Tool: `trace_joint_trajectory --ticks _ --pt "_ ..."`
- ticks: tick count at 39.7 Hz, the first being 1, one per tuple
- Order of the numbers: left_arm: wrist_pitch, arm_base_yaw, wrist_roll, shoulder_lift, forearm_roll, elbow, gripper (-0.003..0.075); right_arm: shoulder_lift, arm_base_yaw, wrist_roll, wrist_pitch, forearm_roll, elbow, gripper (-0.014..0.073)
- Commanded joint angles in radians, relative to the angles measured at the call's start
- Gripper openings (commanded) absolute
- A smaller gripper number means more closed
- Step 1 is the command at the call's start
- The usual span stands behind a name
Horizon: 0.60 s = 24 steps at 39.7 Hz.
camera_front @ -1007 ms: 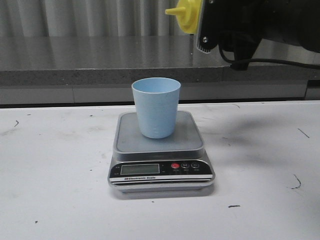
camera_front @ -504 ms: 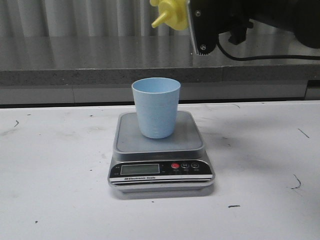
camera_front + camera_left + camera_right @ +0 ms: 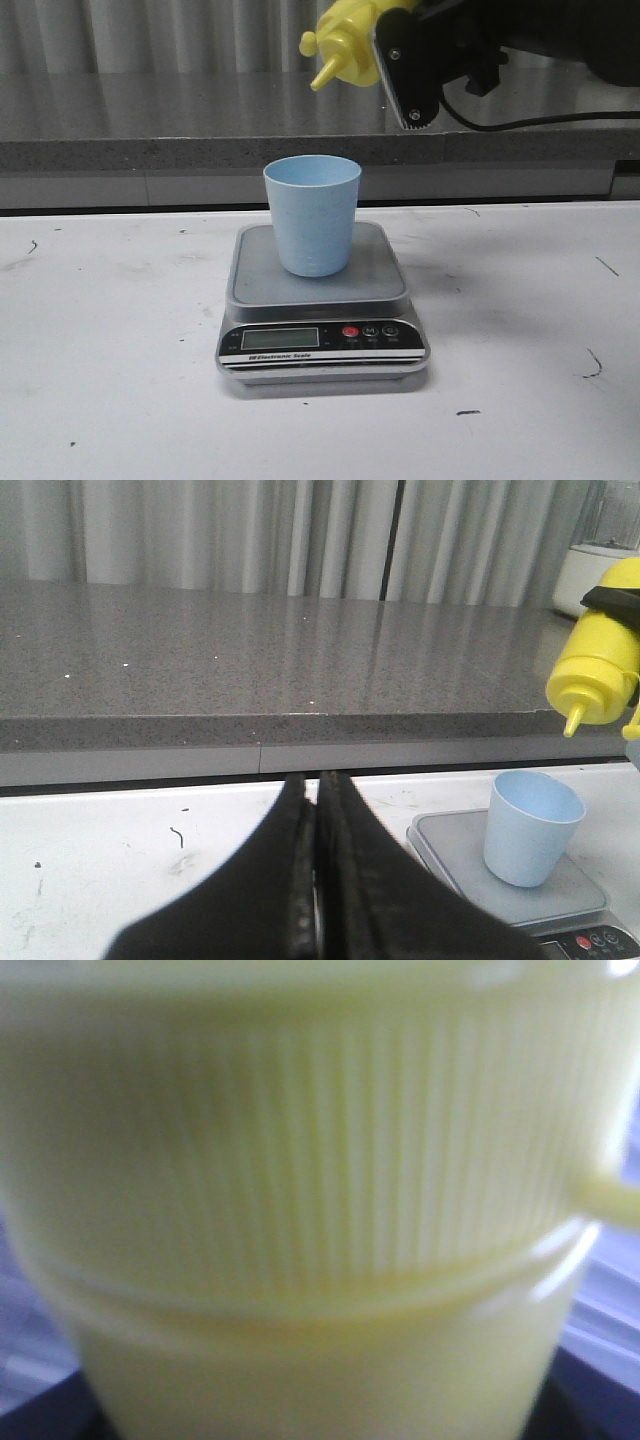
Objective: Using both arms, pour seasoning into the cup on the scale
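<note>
Seasoning (image 3: 345, 40) tilts nozzle-down above the cup (image 3: 312, 215) — right tool (image 3: 405, 65) grasping it, left tool (image 3: 316, 880) clenched.

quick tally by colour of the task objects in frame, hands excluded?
Yellow: 1, the squeeze bottle, tilted nozzle-down above the cup
Pale blue: 1, the cup, upright on the scale
Silver-grey and black: 1, the digital scale
Total: 3
</note>
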Motion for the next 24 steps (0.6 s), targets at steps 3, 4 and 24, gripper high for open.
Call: trace_joint_trajectory --ticks 3,4,24 --pt "-0.076 0.000 -0.011 0.012 -0.007 -0.027 -0.0020 -0.056 -0.004 -0.010 -0.114 0.007 -0.036 0.0152" --pt "-0.076 0.000 -0.011 0.012 -0.007 -0.027 -0.0020 -0.056 -0.004 -0.010 -0.114 0.012 -0.036 0.0152" --pt "-0.076 0.000 -0.011 0.012 -0.007 -0.027 -0.0020 -0.056 0.000 0.736 -0.167 0.559 -0.036 0.0149"
